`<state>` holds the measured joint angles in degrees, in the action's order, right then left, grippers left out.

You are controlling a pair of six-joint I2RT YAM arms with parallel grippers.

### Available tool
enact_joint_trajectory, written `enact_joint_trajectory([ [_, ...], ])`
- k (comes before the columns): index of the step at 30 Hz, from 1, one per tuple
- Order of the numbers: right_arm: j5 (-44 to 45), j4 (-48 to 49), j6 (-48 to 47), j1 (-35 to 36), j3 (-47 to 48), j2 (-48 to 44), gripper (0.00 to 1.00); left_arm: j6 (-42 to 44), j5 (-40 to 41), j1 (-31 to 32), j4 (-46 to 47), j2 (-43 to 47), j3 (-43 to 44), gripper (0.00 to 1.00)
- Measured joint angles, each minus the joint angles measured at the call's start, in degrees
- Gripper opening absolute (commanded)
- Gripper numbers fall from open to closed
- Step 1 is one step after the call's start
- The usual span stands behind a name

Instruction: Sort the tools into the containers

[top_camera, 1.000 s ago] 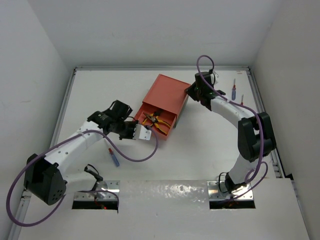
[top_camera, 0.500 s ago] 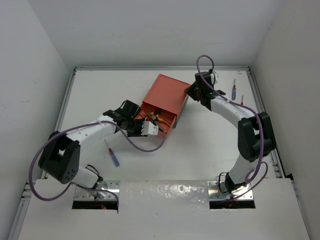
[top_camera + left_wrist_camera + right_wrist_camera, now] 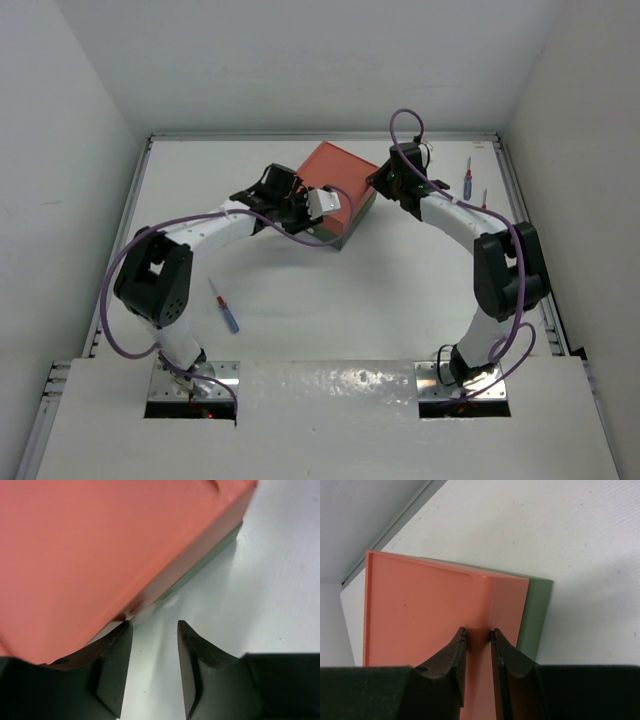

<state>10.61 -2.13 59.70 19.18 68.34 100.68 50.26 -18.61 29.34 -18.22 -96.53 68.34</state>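
**A:** What do we make of the containers?

**B:** We see the salmon-red box [image 3: 345, 178], square and of smooth matte plastic. Its top is shallowly recessed inside a raised lip. It sits stacked on the dark green box [image 3: 536, 611], whose edge juts out just right of the right gripper [image 3: 478, 630].

**A:** And seen from the left gripper [image 3: 154, 630]?

**B:** The stack lies ahead of it and to its left. A small round white knob [image 3: 145, 614] sits just past the left fingertip. Its dark fingers [image 3: 192, 670] stand spread, with bare white table [image 3: 280, 580] between them.

**A:** And the right one?

**B:** Its fingertips are drawn nearly together over the salmon top at the box's back corner. We cannot tell whether they pinch the lip or only rest there.

**A:** Any tools?

**B:** A lone screwdriver [image 3: 225, 308], thin with a blue-and-red handle, lies on the table well behind the left gripper. Two more screwdrivers [image 3: 467, 184] [image 3: 484, 198] lie side by side off to the right of the right gripper, clear of both boxes.
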Motion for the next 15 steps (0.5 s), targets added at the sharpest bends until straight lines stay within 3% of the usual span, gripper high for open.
enact_joint_trajectory([
  [6,-0.4,0.9,-0.1,0.0,-0.3,0.1,0.21,-9.2,1.9,-0.1,2.3,-2.5,0.0,0.49],
  [11,0.0,1.4,-0.3,0.1,-1.6,-1.1,0.24,-15.7,3.4,0.0,3.9,5.5,-4.7,0.56],
  [14,0.9,-1.5,-3.2,0.4,-1.2,-2.2,0.35,-20.5,5.6,0.0,4.8,11.2,-6.8,0.57],
  [15,1.3,-3.0,-4.8,0.5,-0.7,-2.4,0.47,-22.2,6.4,0.0,5.3,12.7,-7.5,0.58],
])
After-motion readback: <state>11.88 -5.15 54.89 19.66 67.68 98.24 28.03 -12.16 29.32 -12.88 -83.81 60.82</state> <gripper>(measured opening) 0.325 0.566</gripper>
